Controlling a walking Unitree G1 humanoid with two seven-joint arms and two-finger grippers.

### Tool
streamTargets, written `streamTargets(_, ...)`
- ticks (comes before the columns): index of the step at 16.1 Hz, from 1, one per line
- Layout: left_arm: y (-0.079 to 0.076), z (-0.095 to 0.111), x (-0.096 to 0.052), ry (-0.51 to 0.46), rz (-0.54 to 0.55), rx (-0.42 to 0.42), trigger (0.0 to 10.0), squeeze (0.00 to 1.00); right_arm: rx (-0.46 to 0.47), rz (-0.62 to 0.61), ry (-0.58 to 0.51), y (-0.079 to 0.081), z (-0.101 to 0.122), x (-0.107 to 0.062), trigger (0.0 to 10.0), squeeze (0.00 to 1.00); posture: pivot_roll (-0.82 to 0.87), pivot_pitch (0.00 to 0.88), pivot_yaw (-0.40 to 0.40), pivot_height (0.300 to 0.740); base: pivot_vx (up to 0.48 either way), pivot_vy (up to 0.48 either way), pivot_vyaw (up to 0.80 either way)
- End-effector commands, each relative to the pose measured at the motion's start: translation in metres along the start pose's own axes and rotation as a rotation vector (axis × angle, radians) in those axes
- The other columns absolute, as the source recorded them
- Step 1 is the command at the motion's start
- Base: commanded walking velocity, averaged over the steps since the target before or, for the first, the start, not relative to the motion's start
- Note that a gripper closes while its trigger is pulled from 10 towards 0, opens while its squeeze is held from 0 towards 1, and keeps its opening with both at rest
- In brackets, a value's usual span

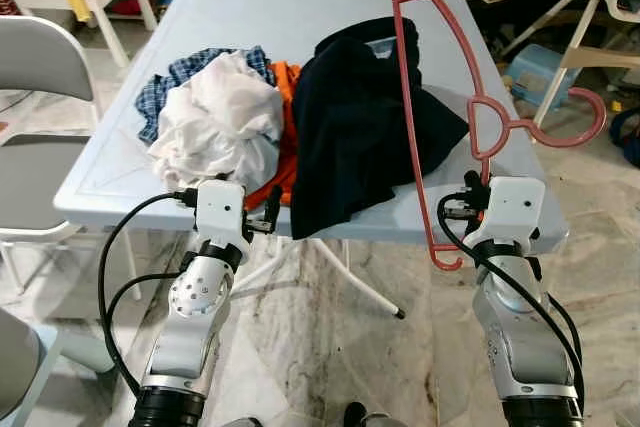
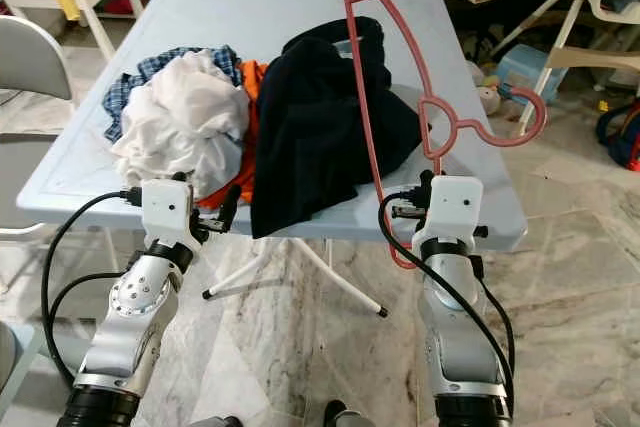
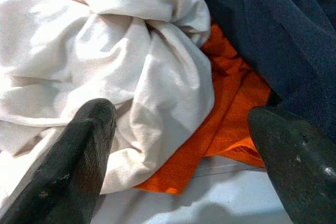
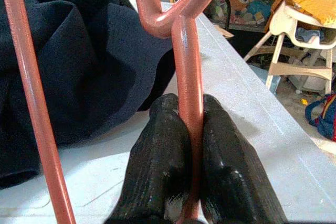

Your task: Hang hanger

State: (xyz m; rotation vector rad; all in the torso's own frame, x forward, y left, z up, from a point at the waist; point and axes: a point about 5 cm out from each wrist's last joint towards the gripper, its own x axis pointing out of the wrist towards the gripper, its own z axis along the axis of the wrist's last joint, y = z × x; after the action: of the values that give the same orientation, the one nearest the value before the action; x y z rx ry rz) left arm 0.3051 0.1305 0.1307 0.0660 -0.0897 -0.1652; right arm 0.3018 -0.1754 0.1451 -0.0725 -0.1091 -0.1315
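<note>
a: where's the hanger (image 1: 420, 97) sitting against the jaws?

b: i see it pinched in my right gripper (image 4: 190, 124). the two black fingers are closed tight on the short pink stem just below the point where the arms of the hanger fork, one finger (image 4: 157, 161) pressed on each side of it. the hanger stands roughly upright over the near right part of the table (image 1: 330, 17), its long bar running up past the dark garment (image 1: 365, 122) and its hook (image 1: 565, 122) pointing off to the right, past the table edge.

a: and the left side?

b: my left gripper (image 3: 178, 150) is spread wide with nothing between its fingers. it sits at the near edge of the table, facing the white cloth (image 1: 220, 117) and the orange cloth (image 3: 231, 124), which lies partly under the white one and beside the dark garment.

a: anything else on the table?

b: a checked blue cloth (image 1: 180, 72) pokes out behind the white one. a grey chair (image 1: 40, 107) stands to the left of the table.
</note>
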Motion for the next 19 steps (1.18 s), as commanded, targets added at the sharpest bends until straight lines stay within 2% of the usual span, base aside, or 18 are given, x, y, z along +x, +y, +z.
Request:
streamTargets(1, 0.0016, 0.0027, 0.0018, 0.002, 0.006, -0.005, 10.0, 0.0, 0.003, 0.008, 0.012, 0.0009, -0.0034, 0.0005, 10.0, 0.0, 0.13, 0.145, -0.021, 0.74, 0.0, 0.0, 0.0)
streamTargets(10, 0.0059, 0.0038, 0.0077, 0.014, 0.019, -0.009, 10.0, 0.0, 0.018, 0.016, 0.021, 0.0059, -0.0072, 0.003, 10.0, 0.0, 0.14, 0.13, -0.012, 0.74, -0.255, 0.0, 0.0)
streamTargets(15, 0.006, 0.0024, 0.007, 0.019, 0.03, -0.012, 10.0, 0.0, 0.018, 0.026, 0.025, 0.0073, -0.0087, 0.0047, 10.0, 0.0, 0.15, 0.128, -0.016, 0.74, 0.0, 0.0, 0.0)
streamTargets(19, 0.007, 0.0013, 0.0064, 0.023, 0.028, -0.009, 10.0, 0.0, 0.017, 0.034, 0.033, 0.0096, -0.0111, 0.0042, 10.0, 0.0, 0.15, 0.12, -0.013, 0.74, -0.181, 0.0, 0.0)
